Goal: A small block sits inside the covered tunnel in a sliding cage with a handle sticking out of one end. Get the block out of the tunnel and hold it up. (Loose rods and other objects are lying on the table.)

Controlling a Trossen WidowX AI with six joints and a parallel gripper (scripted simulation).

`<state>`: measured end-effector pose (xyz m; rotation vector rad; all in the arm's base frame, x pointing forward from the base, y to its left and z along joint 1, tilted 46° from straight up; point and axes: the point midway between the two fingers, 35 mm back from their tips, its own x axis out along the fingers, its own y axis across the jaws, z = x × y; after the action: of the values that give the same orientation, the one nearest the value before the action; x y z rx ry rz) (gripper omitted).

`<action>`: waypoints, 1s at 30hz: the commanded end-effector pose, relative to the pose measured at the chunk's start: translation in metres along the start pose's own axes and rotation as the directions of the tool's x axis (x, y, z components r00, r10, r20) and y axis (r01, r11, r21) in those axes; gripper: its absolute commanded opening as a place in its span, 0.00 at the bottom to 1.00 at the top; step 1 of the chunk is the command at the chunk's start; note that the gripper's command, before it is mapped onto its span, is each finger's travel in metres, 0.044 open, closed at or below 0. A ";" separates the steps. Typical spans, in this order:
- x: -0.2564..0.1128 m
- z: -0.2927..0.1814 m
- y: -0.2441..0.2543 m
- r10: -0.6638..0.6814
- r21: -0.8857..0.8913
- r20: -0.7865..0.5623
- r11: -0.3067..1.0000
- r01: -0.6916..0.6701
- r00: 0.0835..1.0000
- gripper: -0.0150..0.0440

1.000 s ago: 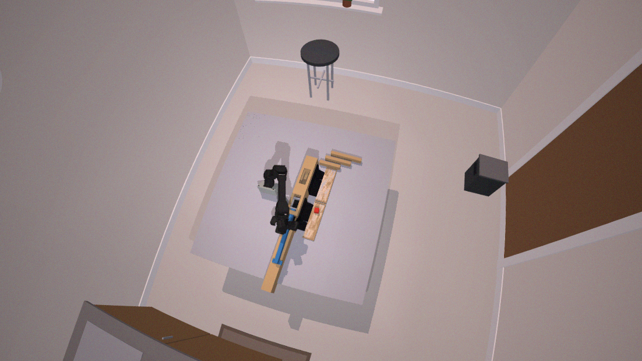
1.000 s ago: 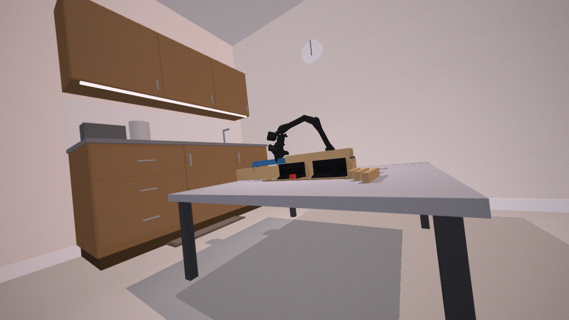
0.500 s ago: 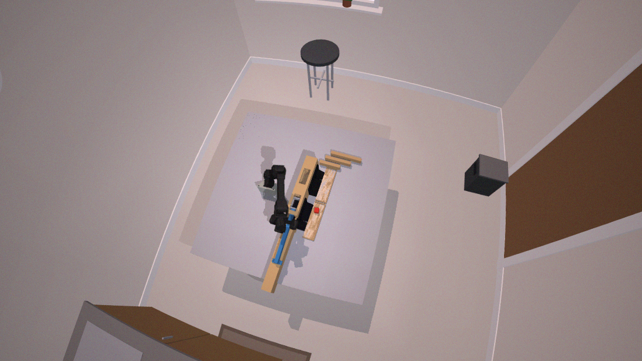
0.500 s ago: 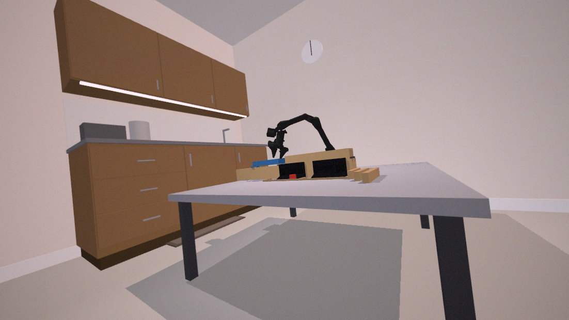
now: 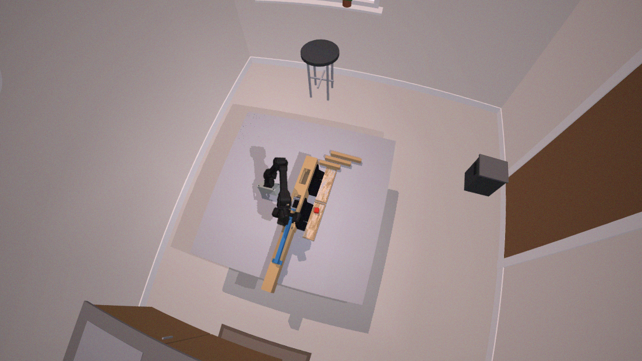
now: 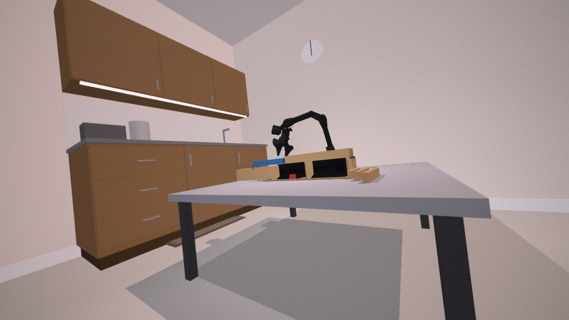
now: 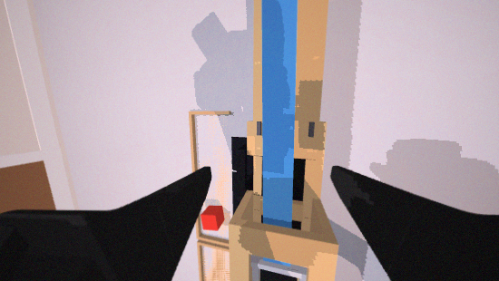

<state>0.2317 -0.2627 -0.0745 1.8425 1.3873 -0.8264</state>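
Your pincer (image 5: 292, 219) (image 6: 284, 154) (image 7: 269, 171) is wide open, nothing gripped, over the blue handle (image 5: 284, 242) (image 6: 268, 162) (image 7: 278, 91). Red block (image 5: 316, 209) (image 6: 292, 176) (image 7: 212, 218) is out of the tunnel, in the shallow wooden tray (image 5: 309, 235) (image 7: 193, 150); wrist view, seven o'clock.

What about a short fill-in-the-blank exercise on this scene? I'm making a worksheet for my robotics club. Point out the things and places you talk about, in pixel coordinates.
1. The small block (image 5: 316, 209) (image 6: 292, 176) (image 7: 212, 218) is coloured ____.
2. The long handle (image 5: 283, 242) (image 6: 268, 162) (image 7: 278, 91) is coloured ____.
3. The pincer (image 5: 289, 219) (image 6: 283, 155) (image 7: 269, 171) has its two fingers spread apart, so it is ____.
4. The number of loose wooden rods (image 5: 345, 156) (image 6: 370, 175) lying side by side at the tunnel's far end from the handle is ____.

Missing words: red; blue; open; three.
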 end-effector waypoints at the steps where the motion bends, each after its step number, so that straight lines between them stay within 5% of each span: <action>1: 0.004 -0.005 -0.002 -0.001 0.007 -0.010 1.000 0.001 1.000 1.00; 26: 0.040 -0.012 -0.009 -0.001 0.007 -0.011 1.000 0.001 1.000 1.00; 30: 0.034 -0.008 -0.007 0.001 0.002 -0.002 1.000 -0.001 1.000 0.82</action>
<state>0.2334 -0.2353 -0.0991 1.8447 1.3889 -0.8260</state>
